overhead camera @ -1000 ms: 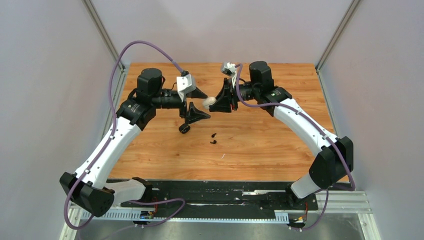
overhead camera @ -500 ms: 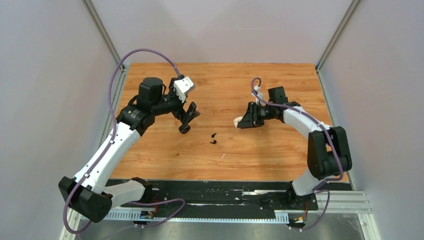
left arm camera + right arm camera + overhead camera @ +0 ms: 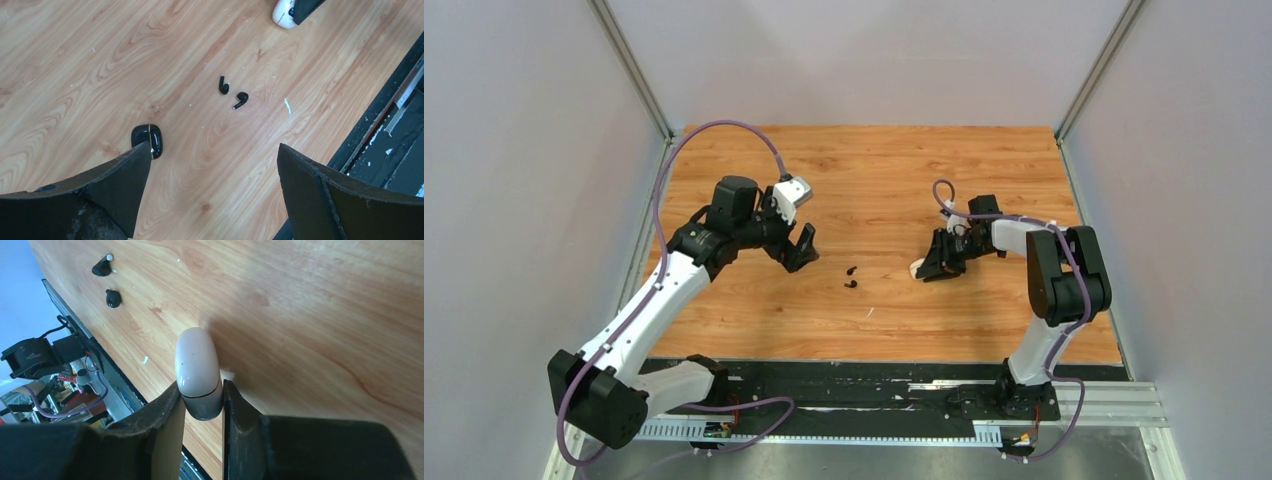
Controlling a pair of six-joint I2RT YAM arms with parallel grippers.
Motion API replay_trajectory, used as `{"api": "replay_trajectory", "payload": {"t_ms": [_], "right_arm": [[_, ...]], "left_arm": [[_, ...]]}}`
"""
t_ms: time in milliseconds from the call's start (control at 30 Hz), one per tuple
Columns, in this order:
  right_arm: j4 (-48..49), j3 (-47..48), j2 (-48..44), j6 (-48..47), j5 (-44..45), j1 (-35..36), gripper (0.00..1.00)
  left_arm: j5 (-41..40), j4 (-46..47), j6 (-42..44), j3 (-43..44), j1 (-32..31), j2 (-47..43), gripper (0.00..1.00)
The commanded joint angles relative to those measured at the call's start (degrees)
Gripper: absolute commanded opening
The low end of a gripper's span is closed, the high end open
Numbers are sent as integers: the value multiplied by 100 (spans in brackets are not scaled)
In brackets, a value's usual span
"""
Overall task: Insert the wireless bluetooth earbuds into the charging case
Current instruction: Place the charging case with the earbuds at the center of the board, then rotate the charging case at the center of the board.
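Two black earbuds (image 3: 851, 278) lie side by side on the wooden table (image 3: 874, 170), also in the left wrist view (image 3: 223, 86) and the right wrist view (image 3: 113, 298). No white earbuds show. My right gripper (image 3: 936, 264) is shut on a closed white charging case (image 3: 197, 365), held low at the table right of the earbuds; the case also shows in the top view (image 3: 920, 268). My left gripper (image 3: 214, 150) is open and empty, high over the table left of the earbuds. A closed black charging case (image 3: 148, 140) lies by its left fingertip.
A small white fleck (image 3: 870, 312) lies on the wood near the front. A black rail (image 3: 874, 380) runs along the near table edge. Grey enclosure walls stand at the left, right and back.
My right gripper has carried the white case down and toward the near side, to the table. My left gripper has dropped and swung down over the black case.
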Motion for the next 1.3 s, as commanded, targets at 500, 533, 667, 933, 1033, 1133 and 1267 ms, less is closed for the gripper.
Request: {"api": "replay_trajectory", "payload": {"t_ms": [500, 533, 667, 933, 1033, 1133, 1267], "right_arm": [[-440, 562, -516, 564, 1210, -976, 89], [-441, 588, -627, 644, 1211, -1082, 91], [-440, 673, -1082, 561, 1393, -1322, 93], [-339, 395, -1917, 299, 720, -1325, 84], [-389, 335, -2085, 251, 260, -1292, 80], [-510, 459, -2092, 112, 80, -1145, 78], [-475, 543, -2086, 129, 87, -1079, 76]], "left_arm": [[-233, -158, -750, 178, 747, 55, 100], [-225, -199, -899, 178, 804, 229, 100], [-310, -29, -1576, -1, 968, 648, 97], [-700, 511, -1776, 58, 1067, 1953, 90], [-715, 745, -1843, 133, 1084, 2484, 90], [-626, 842, -1810, 218, 1089, 2817, 92], [-537, 915, -1607, 180, 1091, 3157, 93]]}}
